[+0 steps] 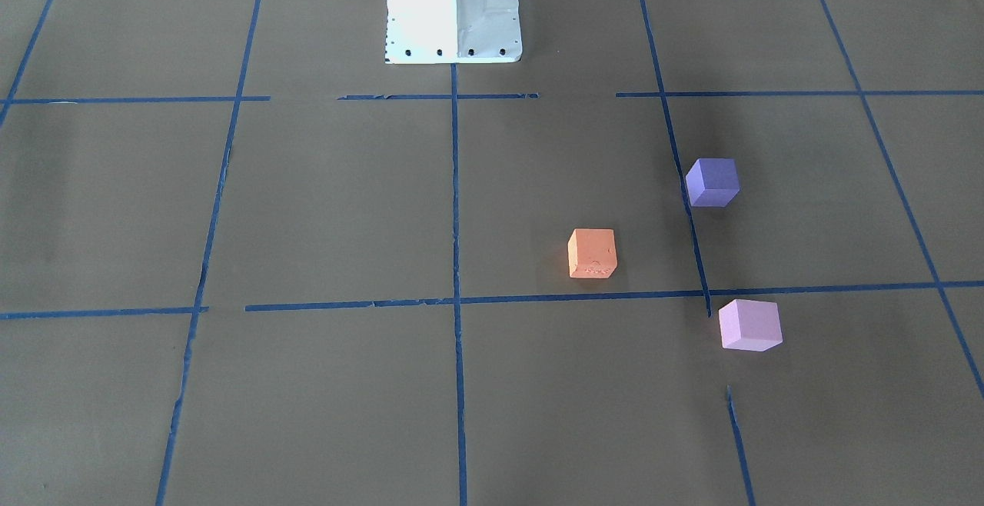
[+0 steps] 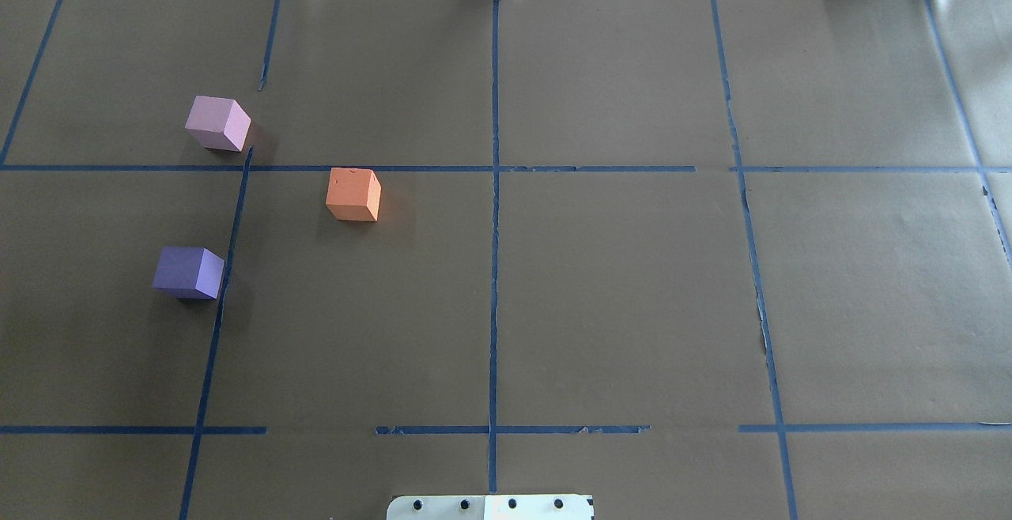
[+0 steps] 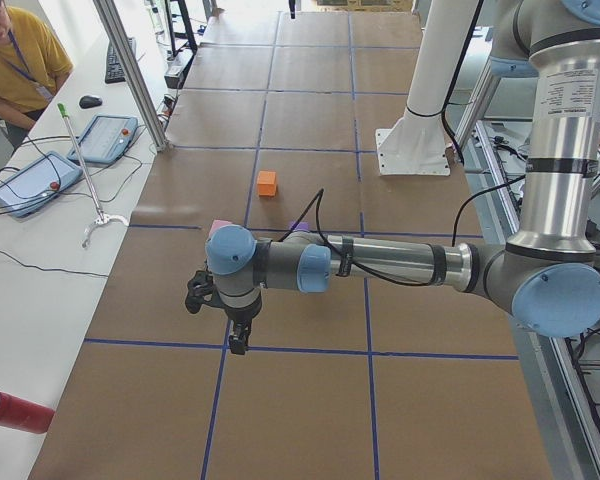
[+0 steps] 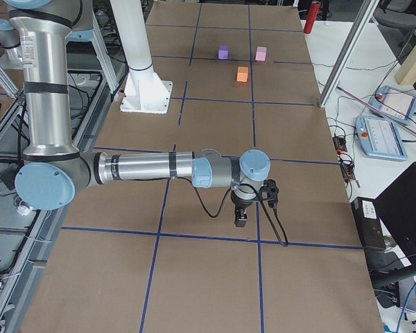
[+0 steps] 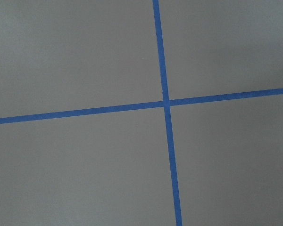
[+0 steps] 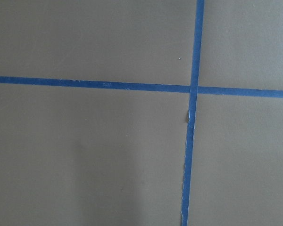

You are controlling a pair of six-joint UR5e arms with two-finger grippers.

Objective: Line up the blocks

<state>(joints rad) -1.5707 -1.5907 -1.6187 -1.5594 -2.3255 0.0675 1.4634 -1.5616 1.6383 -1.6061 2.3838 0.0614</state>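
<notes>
Three cubes sit apart on the brown paper on my left half of the table. The orange block (image 2: 353, 194) (image 1: 592, 253) is nearest the centre line. The dark purple block (image 2: 189, 272) (image 1: 713, 181) is closer to my base, and the pale pink block (image 2: 217, 122) (image 1: 749, 324) is farther out. My left gripper (image 3: 238, 340) hangs over the table's left end, away from the blocks. My right gripper (image 4: 240, 218) hangs over the right end. Each shows only in a side view, so I cannot tell whether it is open or shut. Both wrist views show only paper and tape.
Blue tape lines (image 2: 494, 212) divide the paper into a grid. The white robot base (image 1: 453, 10) stands at the table's near edge. A side desk holds tablets (image 3: 105, 138) and a seated operator (image 3: 10, 60). A red cylinder (image 3: 15, 412) lies off the far edge, near the left end.
</notes>
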